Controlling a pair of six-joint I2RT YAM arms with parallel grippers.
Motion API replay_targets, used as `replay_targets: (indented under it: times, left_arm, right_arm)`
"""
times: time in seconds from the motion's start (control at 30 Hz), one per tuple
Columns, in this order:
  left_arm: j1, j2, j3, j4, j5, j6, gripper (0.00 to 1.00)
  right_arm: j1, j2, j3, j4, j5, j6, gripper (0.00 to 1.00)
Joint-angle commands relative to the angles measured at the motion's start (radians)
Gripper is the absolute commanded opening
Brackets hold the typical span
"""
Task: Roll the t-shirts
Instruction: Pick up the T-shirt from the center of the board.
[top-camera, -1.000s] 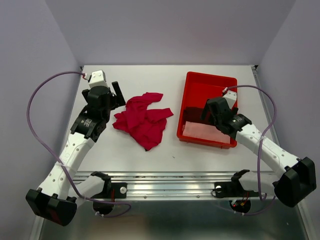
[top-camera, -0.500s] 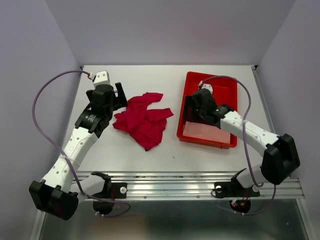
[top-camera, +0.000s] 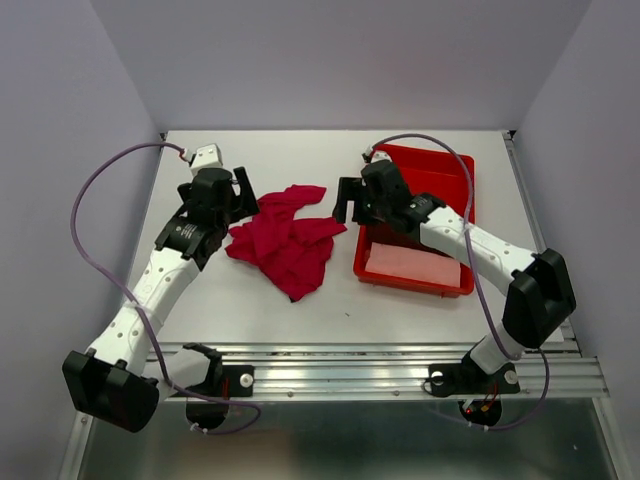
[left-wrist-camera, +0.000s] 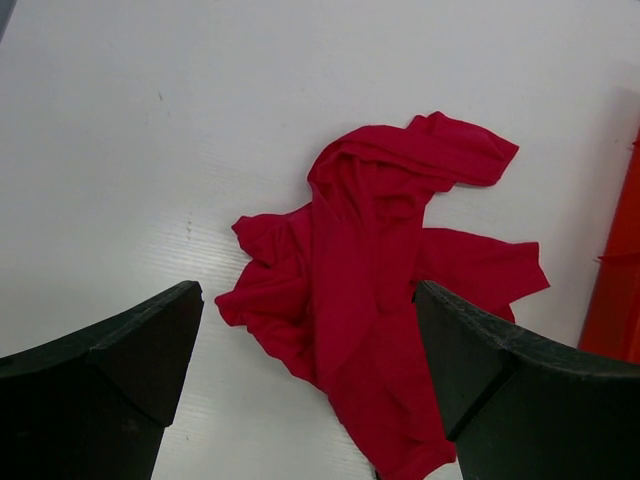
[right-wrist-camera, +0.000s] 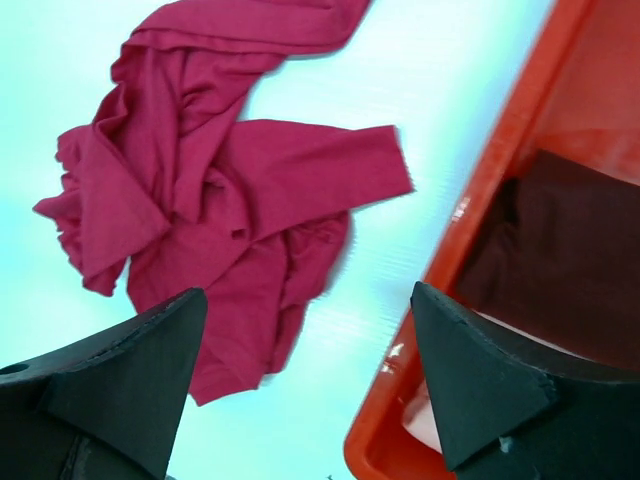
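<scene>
The crumpled crimson t-shirt (top-camera: 288, 240) looks light and limp, probably best pinched at a loose sleeve or hem, while the left gripper (top-camera: 240, 191) and right gripper (top-camera: 347, 204) gape wide, holding nothing.

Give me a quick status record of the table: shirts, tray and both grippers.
crimson t-shirt: crumpled on the table, left of the tray, not rolled
tray: red, on the table's right half
pink t-shirt: lying flat at the tray's near end
maroon t-shirt: in the tray, beyond the pink one
left gripper: open, empty, at the crimson t-shirt's left edge
right gripper: open, empty, by the tray's left wall, on the crimson t-shirt's side
</scene>
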Motion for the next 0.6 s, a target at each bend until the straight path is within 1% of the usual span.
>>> replay_targets:
  times: [0.0, 0.13, 0.17, 0.23, 0.33, 0.4, 0.43, 0.47, 0.5, 0.57]
  left_arm:
    - [0.0, 0.042, 0.023, 0.005, -0.013, -0.045, 0.99]
    - [0.0, 0.14, 0.026, -0.003, 0.079, -0.054, 0.99]
    - [0.002, 0.148, 0.014, 0.014, 0.115, -0.06, 0.98]
    - [0.0, 0.169, -0.002, 0.029, 0.139, -0.063, 0.97]
    - [0.002, 0.23, -0.005, 0.018, 0.172, -0.068, 0.91]
    - [0.0, 0.276, -0.016, 0.015, 0.197, -0.077, 0.85]
    - [0.0, 0.29, -0.023, 0.017, 0.199, -0.084, 0.82]
    - [0.0, 0.304, -0.035, 0.012, 0.192, -0.092, 0.76]
    - [0.0, 0.32, -0.04, 0.009, 0.191, -0.1, 0.73]
    - [0.0, 0.359, -0.051, -0.003, 0.174, -0.121, 0.7]
  right_arm:
    - [0.022, 0.067, 0.068, 0.051, -0.123, -0.009, 0.87]
    - [0.033, 0.151, 0.105, 0.045, -0.203, -0.014, 0.86]
    - [0.043, 0.18, 0.12, 0.04, -0.206, -0.014, 0.86]
    - [0.044, 0.204, 0.131, 0.025, -0.206, -0.009, 0.86]
    - [0.053, 0.233, 0.139, 0.016, -0.191, 0.006, 0.87]
    - [0.053, 0.253, 0.151, 0.005, -0.186, 0.012, 0.88]
    - [0.053, 0.259, 0.156, -0.001, -0.177, 0.014, 0.88]
    - [0.053, 0.271, 0.163, -0.007, -0.172, 0.019, 0.88]
    - [0.053, 0.271, 0.163, -0.012, -0.168, 0.022, 0.88]
    - [0.053, 0.285, 0.167, -0.018, -0.165, 0.031, 0.88]
